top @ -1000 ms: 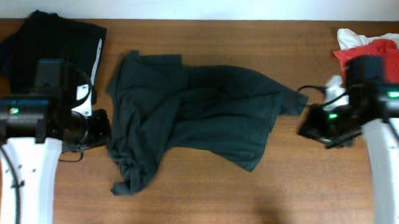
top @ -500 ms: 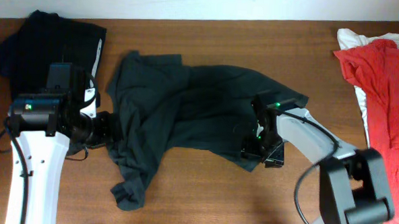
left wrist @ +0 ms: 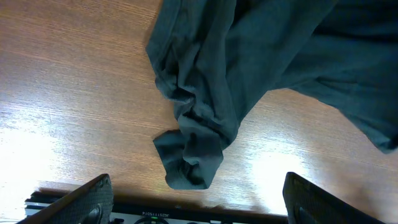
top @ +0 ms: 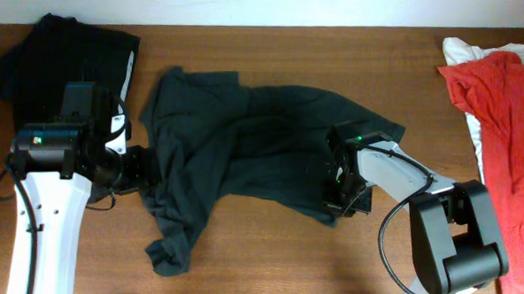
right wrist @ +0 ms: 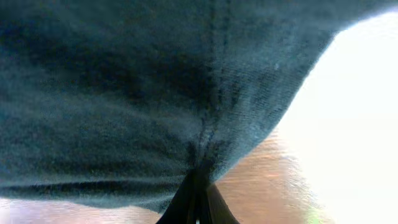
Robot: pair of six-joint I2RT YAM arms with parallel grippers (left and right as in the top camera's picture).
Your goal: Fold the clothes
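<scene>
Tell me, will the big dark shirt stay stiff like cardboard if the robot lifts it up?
Probably not. The dark shirt lies in soft wrinkles and bunched folds, so it would likely droop and hang. It looks thin, so it is probably light. The right gripper pinches its edge into a tight crease, so it likely won't slip out easily.

T-shirt [top: 271, 152] centred on table [top: 283, 263]; garment [top: 67, 50] back left; heap [top: 503, 95], perhaps two pieces, right.

Robot lab tabletop, wooden table [top: 275, 263], white-bodied arm [top: 41, 226], red laundry heap [top: 503, 95]
</scene>
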